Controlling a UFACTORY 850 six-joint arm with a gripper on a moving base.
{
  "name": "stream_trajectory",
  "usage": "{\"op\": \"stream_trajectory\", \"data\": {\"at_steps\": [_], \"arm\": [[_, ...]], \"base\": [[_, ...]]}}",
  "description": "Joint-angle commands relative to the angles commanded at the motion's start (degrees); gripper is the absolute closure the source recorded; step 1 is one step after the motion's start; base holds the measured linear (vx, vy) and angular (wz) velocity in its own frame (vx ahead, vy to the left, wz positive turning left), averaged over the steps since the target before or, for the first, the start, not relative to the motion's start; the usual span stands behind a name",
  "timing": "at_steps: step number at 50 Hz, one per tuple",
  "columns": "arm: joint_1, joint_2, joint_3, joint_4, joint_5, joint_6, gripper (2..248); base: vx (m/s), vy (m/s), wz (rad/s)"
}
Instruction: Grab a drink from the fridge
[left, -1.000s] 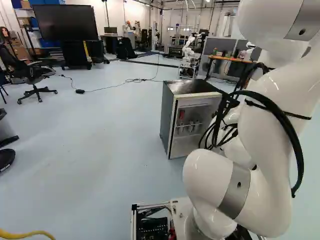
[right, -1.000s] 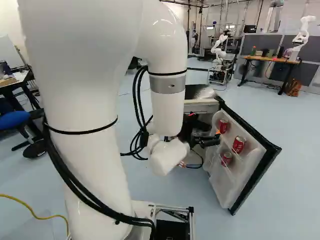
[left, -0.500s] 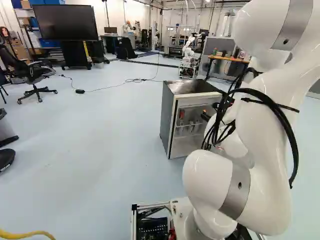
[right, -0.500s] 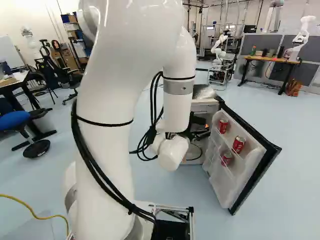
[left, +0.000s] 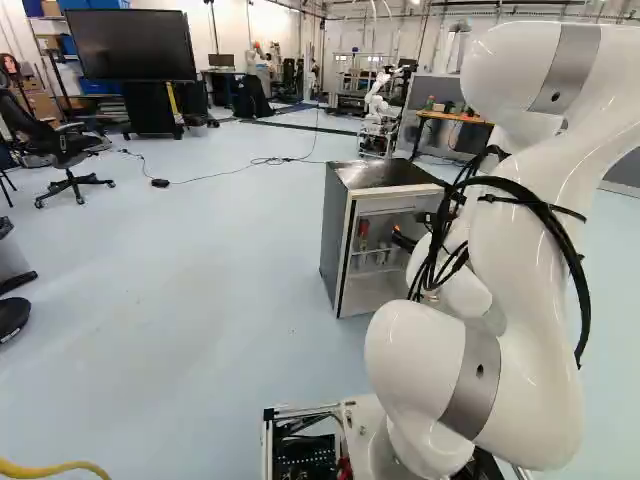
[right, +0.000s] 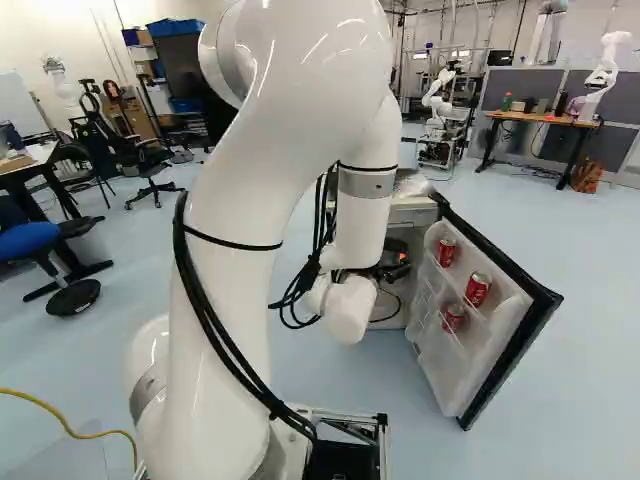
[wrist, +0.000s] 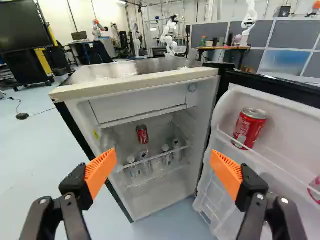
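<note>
Inside the open fridge (wrist: 135, 84), a red can (wrist: 142, 134) stands on end, its long axis roughly upright, behind clear bottles (wrist: 145, 162). It is red with pale lettering. Three more red cans stand on end in the door (right: 520, 345), one of them (wrist: 250, 128) showing a silvery top. The white arm (right: 285, 130) rises from its base, bends over high up and drops to the wrist before the fridge. The gripper (right: 395, 260) points into the opening, its orange-padded fingers wide apart with nothing gripped, the inner can ahead between them.
</note>
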Motion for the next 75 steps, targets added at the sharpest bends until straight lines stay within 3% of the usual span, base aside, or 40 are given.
{"op": "stream_trajectory", "data": {"at_steps": [24,75], "arm": [[0.9,-6.0,-3.8,-3.6,0.3,0.0,3],[6.5,-24.0,-23.6,-4.0,0.3,0.0,3]], "base": [[0.000,0.000,0.000],[0.000,0.000,0.000]]}}
